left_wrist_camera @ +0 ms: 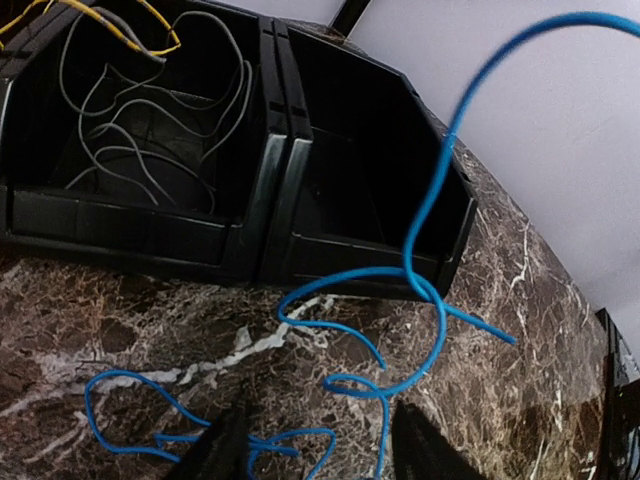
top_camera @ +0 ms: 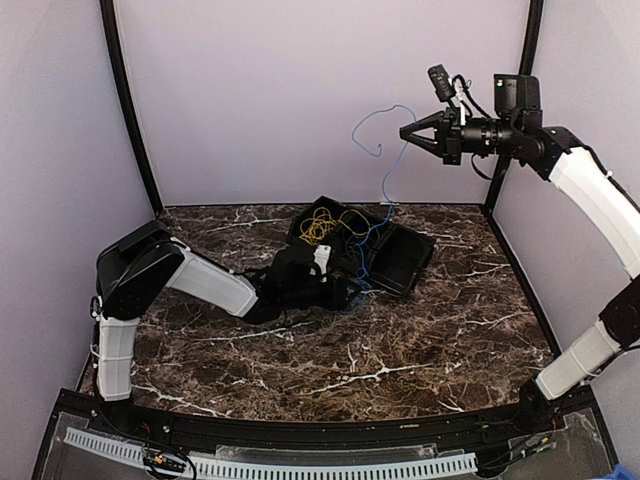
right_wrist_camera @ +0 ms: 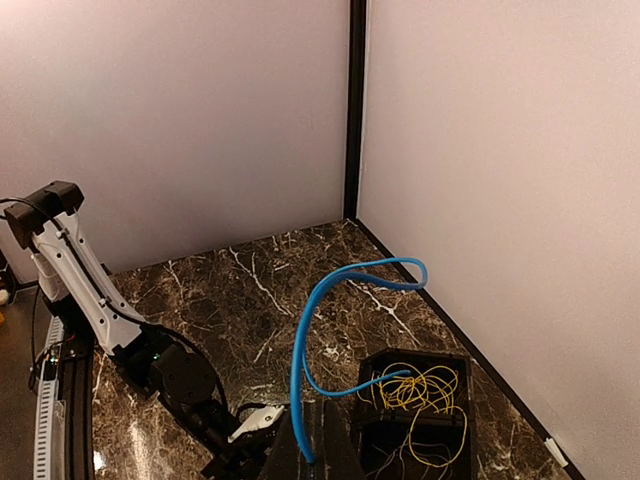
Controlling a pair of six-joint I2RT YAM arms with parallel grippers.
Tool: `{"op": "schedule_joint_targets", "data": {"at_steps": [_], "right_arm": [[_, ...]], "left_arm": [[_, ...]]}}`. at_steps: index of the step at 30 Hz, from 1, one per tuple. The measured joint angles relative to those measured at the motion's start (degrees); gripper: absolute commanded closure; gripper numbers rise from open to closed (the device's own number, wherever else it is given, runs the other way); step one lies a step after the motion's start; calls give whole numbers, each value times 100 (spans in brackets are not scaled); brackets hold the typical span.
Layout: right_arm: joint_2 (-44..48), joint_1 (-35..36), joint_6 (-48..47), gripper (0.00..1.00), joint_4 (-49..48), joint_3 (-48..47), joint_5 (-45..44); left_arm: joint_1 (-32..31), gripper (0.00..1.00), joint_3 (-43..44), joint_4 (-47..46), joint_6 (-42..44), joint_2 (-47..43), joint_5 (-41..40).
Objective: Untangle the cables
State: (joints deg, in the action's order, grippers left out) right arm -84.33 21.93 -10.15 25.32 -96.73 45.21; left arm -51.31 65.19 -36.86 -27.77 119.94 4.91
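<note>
My right gripper (top_camera: pixel 408 131) is raised high near the back wall, shut on the blue cable (top_camera: pixel 395 165). That cable arcs above it and hangs down to the black bins (top_camera: pixel 405 262). In the right wrist view the blue cable (right_wrist_camera: pixel 296 371) rises from between my shut fingers. The yellow cable (top_camera: pixel 322 226) lies coiled in the far bin, and shows as the yellow cable (right_wrist_camera: pixel 415 390) from the right wrist. My left gripper (left_wrist_camera: pixel 320 455) is low over the table in front of the bins, open. Loops of the blue cable (left_wrist_camera: pixel 424 200) lie on the marble between and ahead of its fingers.
Three black bins stand side by side. The left bin (left_wrist_camera: pixel 120 215) holds the yellow cable and the middle bin holds grey wires; the right bin (left_wrist_camera: pixel 350 250) looks empty inside. Walls close the back and both sides. The left arm (right_wrist_camera: pixel 170 370) stretches across the table toward the bins.
</note>
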Motion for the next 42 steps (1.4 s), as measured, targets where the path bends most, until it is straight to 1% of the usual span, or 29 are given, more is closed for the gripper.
{"op": "schedule_joint_targets", "data": {"at_steps": [1,4,5,6,7,8,9,11,13,16,19,24,30,36,42], "right_arm": [[11,0,-2,100,0,0,-7],[24,0,-22,100,70,-103,-92],[20,-2,-33,100,131,-201,-157],[9,-11,-46,100,188,-310,-195],[-15,-35,-57,100,249,-494,-264],[-48,-68,-74,100,280,-730,-319],[-76,-111,-94,100,297,-968,-389],[-101,-229,-138,100,304,-1429,-514],[-101,-339,-155,100,293,-1777,-621],[-81,-490,-153,100,129,-1967,-778],[-81,-581,-155,100,9,-1799,-887],[-83,-717,-247,100,-186,-828,-1191],[-87,-977,-282,100,-323,251,-1307],[-87,-1093,-256,100,-673,979,-1233],[-157,-1123,-254,100,-933,1467,-1130]], "left_arm": [[2,60,57,-15,-24,76,13],[15,65,105,-55,-37,247,92],[15,71,98,-68,-81,284,133],[15,74,83,-85,-136,306,184],[15,81,39,-127,-199,308,234],[15,84,-42,-214,-284,308,310],[13,91,-122,-304,-363,308,380],[13,96,-337,-494,-509,308,498],[15,100,-549,-634,-629,308,573],[15,100,-780,-861,-752,306,662],[15,100,-898,-1113,-859,306,721],[15,100,-1104,-1419,-1043,269,833],[15,100,-1469,-1530,-1222,44,881],[15,100,-1578,-1528,-1320,-157,885],[15,100,-1580,-1526,-1340,-269,887]]}}
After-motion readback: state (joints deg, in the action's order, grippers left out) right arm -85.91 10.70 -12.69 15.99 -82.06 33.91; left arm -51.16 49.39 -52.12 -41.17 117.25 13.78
